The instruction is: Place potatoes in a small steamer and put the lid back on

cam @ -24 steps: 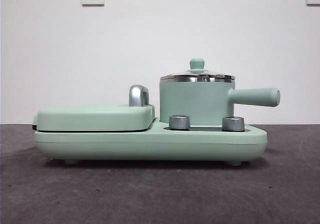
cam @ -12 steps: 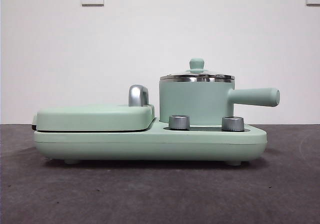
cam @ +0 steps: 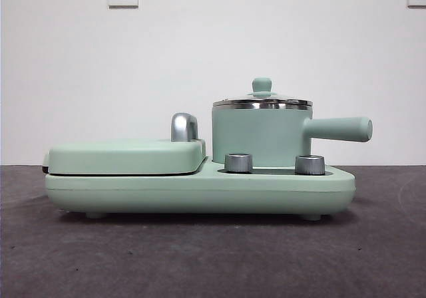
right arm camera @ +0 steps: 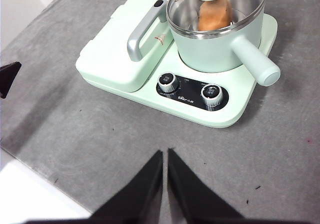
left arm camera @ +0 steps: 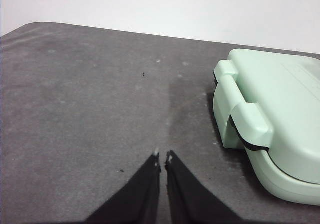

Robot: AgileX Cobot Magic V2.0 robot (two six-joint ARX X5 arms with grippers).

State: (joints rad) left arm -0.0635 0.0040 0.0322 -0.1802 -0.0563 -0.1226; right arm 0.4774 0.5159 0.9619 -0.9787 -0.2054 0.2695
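The potato [right arm camera: 214, 15] sits inside the small steamer [cam: 261, 137] under the lid [cam: 262, 101] — both grippers, left gripper [left arm camera: 163, 157] and right gripper [right arm camera: 165, 154], hang over the counter [cam: 200, 258] with jaws pressed together.

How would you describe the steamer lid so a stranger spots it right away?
Find the mint green cooking appliance on the grey table. On its mint green cylindrical pot sits a round clear glass lid. Unlike the flat green griddle cover, it is see-through with a small knob.

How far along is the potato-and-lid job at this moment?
It looks finished. The potato sits inside the small steamer, and the lid rests on its rim. Nothing is in hand: the left gripper and right gripper are shut, clear of the cooker. Nothing visible remains.
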